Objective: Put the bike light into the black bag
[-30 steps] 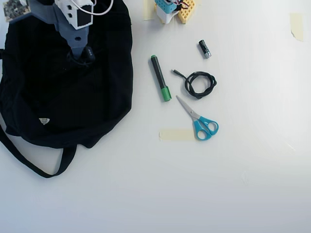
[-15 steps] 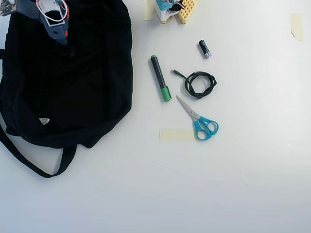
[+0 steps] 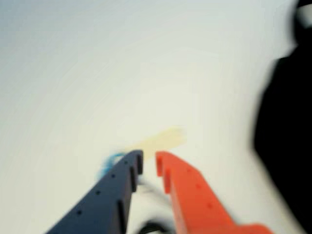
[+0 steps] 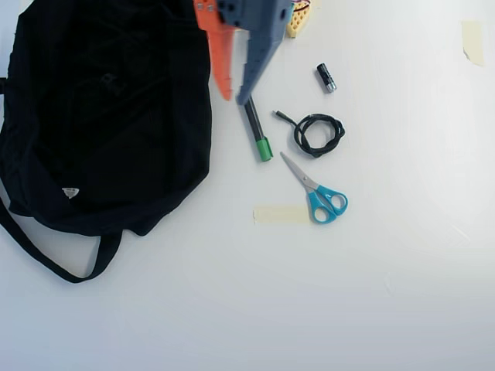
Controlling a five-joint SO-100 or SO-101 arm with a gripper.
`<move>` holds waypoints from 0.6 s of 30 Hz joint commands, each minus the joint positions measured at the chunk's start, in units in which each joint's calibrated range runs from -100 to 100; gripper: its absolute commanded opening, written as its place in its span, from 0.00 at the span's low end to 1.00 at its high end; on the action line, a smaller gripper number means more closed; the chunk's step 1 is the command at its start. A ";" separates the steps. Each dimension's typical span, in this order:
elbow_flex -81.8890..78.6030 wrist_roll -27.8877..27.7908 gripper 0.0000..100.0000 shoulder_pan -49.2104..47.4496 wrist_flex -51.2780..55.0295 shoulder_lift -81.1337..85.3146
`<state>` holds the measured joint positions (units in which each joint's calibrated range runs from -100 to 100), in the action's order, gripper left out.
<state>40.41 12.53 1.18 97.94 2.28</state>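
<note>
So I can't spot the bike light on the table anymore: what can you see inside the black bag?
Inside the black bag only dark folded fabric shows in the overhead view; a faint lump near the top may be something, but black on black hides it. The gripper hangs empty beside the bag.

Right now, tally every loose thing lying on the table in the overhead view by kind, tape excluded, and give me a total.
Bag: 1
Marker: 1
Scissors: 1
Coiled cable: 1
Small black cylinder: 1
Total: 5
The bike light cannot be made out; the nearly shut jaws hold nothing.
</note>
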 commanded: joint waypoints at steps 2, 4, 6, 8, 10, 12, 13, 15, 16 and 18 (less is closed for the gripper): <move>-11.84 2.42 0.02 -3.49 1.63 13.73; -19.92 1.79 0.02 -4.32 1.11 19.46; -28.10 0.53 0.02 -5.14 0.86 25.43; -35.83 -0.73 0.02 -5.96 -2.25 31.08; -44.81 -2.09 0.02 -7.08 -7.93 36.31; -54.78 -3.82 0.02 -8.58 -14.48 41.45; -55.50 -3.93 0.02 -8.66 -14.99 41.78; -66.46 -5.13 0.02 -9.70 -23.00 46.76; -72.12 -5.50 0.02 -10.00 -27.05 49.34; -83.54 -5.55 0.02 -10.45 -34.80 54.31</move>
<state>-26.97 7.64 -8.45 74.24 49.85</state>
